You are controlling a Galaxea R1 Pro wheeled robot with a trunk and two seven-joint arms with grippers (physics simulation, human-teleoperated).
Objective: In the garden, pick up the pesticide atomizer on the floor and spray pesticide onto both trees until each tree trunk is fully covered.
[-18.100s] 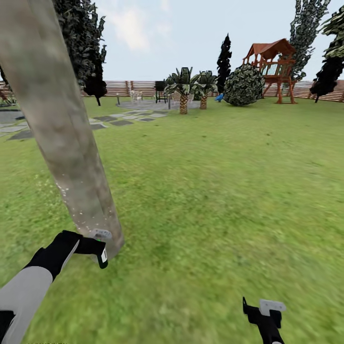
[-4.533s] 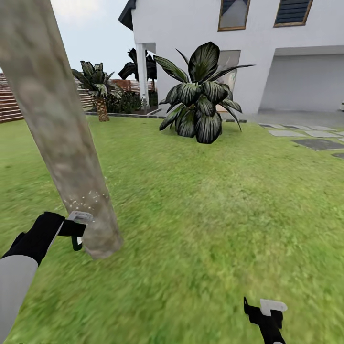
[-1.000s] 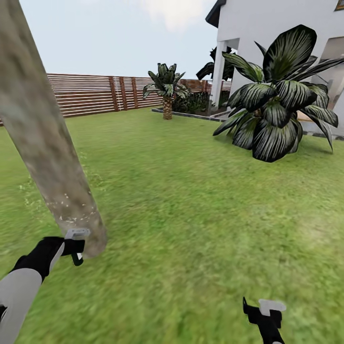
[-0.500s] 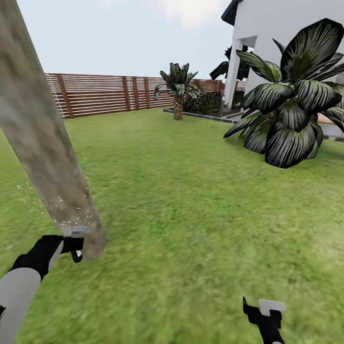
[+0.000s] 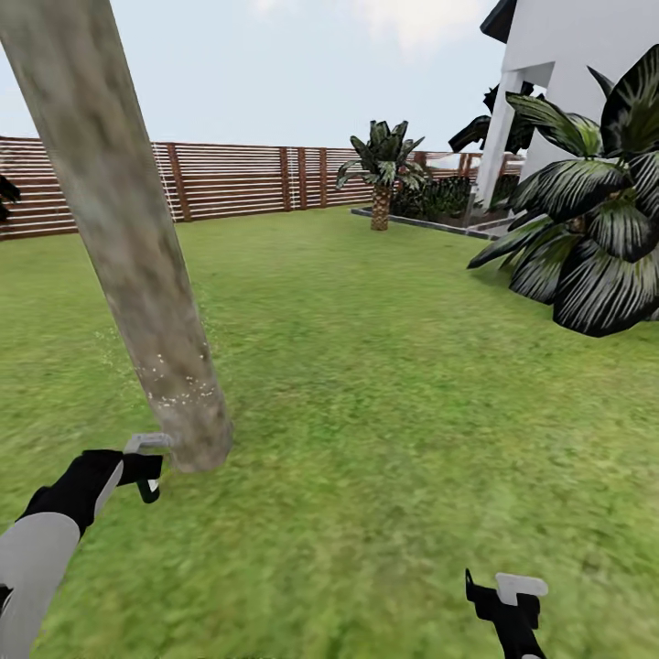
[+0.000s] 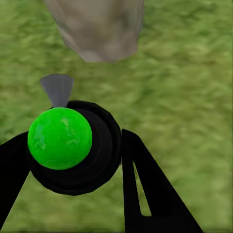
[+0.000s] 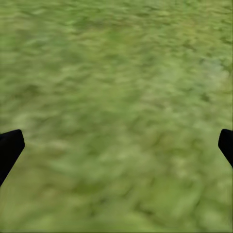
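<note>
The left gripper [image 5: 146,469] is clamped on the atomizer [image 6: 73,145], its nozzle aimed just ahead of the fingers at the foot of the speckled tree trunk [image 5: 137,265] to wet it, while the right gripper [image 5: 509,595] hangs wide open, empty, over grass [image 7: 116,97].

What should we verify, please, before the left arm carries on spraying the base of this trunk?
1. Atomizer held: ok. The left end effector is closed around the pesticide atomizer, fingers on both sides.
2. Nozzle aim: ok. Its grey nozzle points toward the tree trunk base.
3. Distance: ok. The atomizer sits close beside the trunk, apart from it.
4. Coverage: cannot tell. White specks show low on the trunk; its far side is hidden.
5. Right end effector: ok. Open, empty, over grass.
6. Second tree: cannot tell where it stands.
</note>
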